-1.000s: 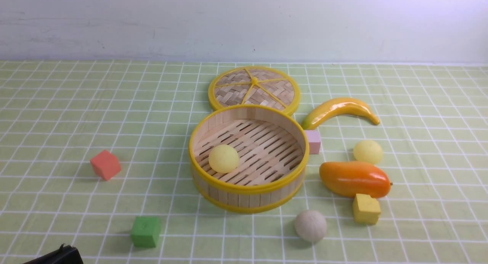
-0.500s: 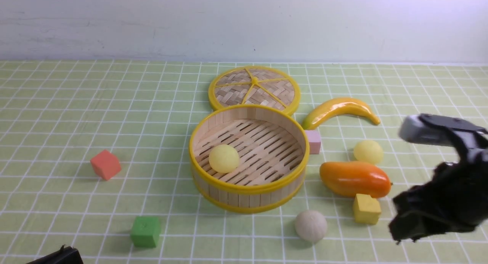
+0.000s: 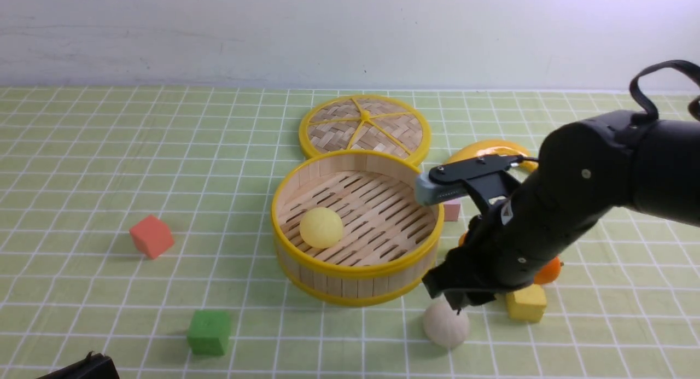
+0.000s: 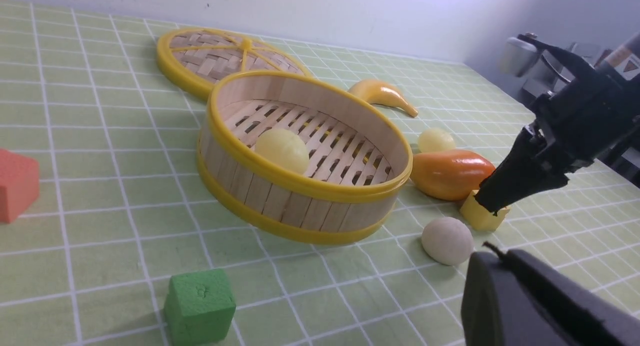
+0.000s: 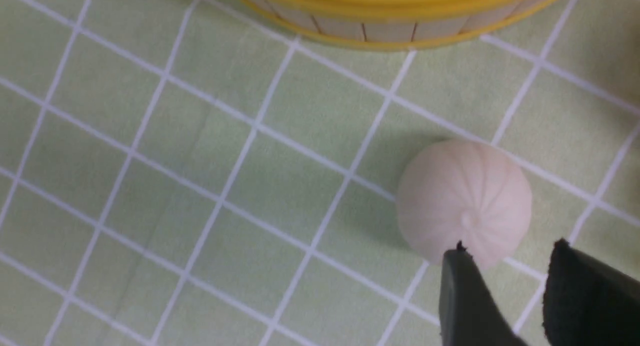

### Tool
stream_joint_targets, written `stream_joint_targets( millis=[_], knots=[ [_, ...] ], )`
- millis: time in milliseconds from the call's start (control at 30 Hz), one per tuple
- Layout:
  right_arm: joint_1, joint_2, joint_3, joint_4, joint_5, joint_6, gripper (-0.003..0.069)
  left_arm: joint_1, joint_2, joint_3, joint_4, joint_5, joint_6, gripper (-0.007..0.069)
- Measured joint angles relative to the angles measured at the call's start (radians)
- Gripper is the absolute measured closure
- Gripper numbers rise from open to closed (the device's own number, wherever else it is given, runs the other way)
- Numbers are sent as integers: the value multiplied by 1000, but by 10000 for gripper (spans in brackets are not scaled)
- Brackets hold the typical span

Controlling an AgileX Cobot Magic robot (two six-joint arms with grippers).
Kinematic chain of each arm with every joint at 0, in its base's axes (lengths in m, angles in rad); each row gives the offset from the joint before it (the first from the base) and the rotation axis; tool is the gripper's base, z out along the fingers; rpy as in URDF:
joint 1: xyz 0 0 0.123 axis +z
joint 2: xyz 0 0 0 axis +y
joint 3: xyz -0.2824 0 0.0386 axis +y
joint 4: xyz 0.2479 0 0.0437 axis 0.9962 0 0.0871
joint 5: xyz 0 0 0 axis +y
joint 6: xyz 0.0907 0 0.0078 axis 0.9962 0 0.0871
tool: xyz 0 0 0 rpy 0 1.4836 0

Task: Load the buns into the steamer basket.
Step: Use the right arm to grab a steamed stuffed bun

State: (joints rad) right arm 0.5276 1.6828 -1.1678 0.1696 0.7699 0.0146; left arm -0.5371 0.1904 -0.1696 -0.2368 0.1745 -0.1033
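Right gripper (image 5: 507, 248), fingers slightly parted and empty, hovers just over the white bun (image 5: 462, 201), which sits outside the basket (image 3: 355, 269).

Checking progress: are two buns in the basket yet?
No, only one yellow bun lies in the basket; the white bun sits outside it.

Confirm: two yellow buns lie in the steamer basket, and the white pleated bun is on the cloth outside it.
Not two: the front view shows one yellow bun in the steamer basket; the other bun lies by the mango. The white pleated bun is on the cloth outside.
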Motion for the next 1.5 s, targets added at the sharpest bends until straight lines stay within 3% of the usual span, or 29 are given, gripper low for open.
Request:
stream_joint_targets(
  millis=[1067,1233,1367,1500],
  knots=[
    [0,143,-13,12,-65,4,419,0,0,0,0,0,0,606],
    [0,143,-13,15,-74,4,491,0,0,0,0,0,0,603],
    [0,143,-13,3,-71,4,636,0,0,0,0,0,0,603],
    [0,132,-18,-12,-43,4,657,0,0,0,0,0,0,599]
  ],
)
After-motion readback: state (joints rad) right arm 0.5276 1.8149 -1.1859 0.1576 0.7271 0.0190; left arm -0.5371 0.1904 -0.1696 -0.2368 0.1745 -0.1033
